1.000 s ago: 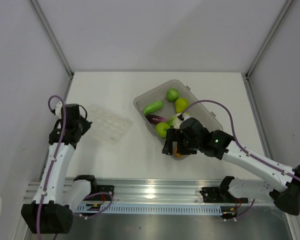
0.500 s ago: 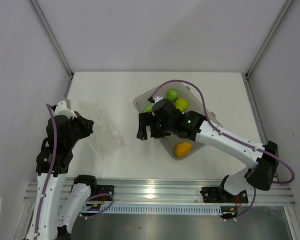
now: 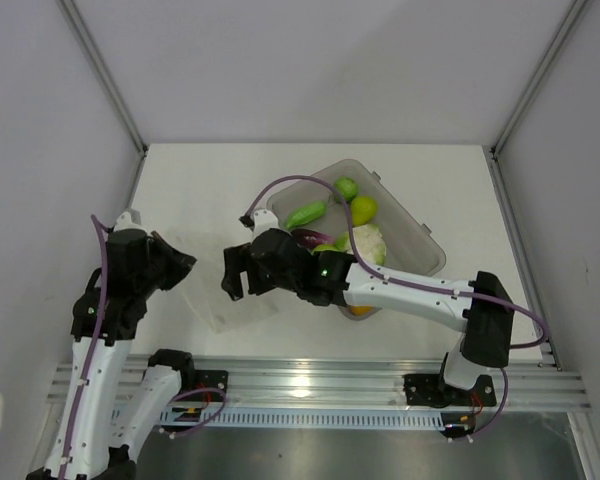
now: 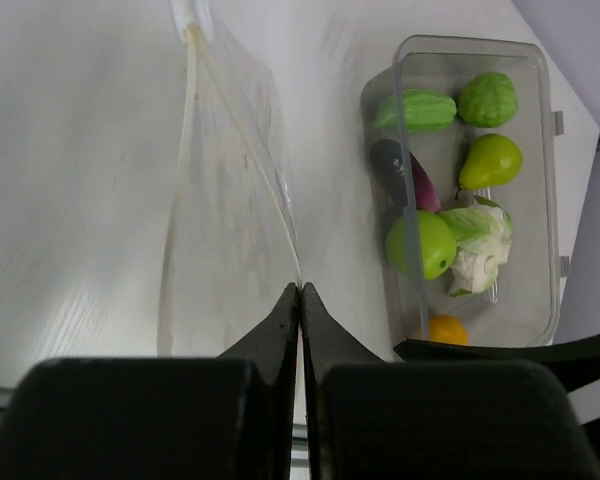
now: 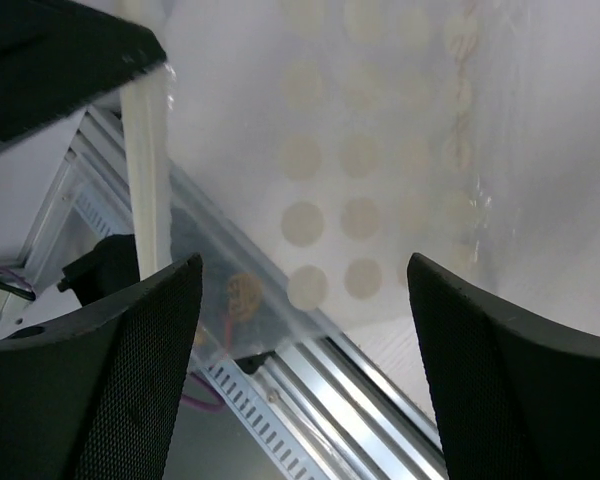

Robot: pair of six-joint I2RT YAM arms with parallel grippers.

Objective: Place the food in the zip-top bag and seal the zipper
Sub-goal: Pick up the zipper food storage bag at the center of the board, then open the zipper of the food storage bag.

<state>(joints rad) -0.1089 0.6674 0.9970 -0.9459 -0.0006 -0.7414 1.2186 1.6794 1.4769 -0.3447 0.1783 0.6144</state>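
Observation:
The clear zip-top bag [image 3: 218, 303] hangs from my left gripper [image 3: 183, 266], which is shut on its edge [image 4: 300, 290]. The bag [image 4: 230, 200] stretches away from the shut jaws toward its pale zipper strip [image 4: 187, 90]. My right gripper [image 3: 236, 277] is open and empty, right beside the bag. In the right wrist view its fingers [image 5: 130, 330] stand wide apart [image 5: 302, 290] over the dotted bag [image 5: 360, 170] and its zipper [image 5: 148, 170]. The food lies in the grey bin [image 3: 420, 235]: cucumber [image 3: 306, 213], apple [image 3: 346, 187], pear [image 3: 363, 208], cauliflower [image 3: 368, 243], eggplant [image 4: 405, 170], a second apple [image 4: 420, 243], orange [image 4: 447, 328].
The right arm [image 3: 410, 290] lies across the near end of the bin. The metal rail [image 3: 310, 385] runs along the table's near edge, also under the bag in the right wrist view [image 5: 310, 370]. Walls close in the left, back and right sides.
My right gripper left the bin empty and swung left to the bag. My left gripper lifted the bag off the table and drew it nearer and rightward.

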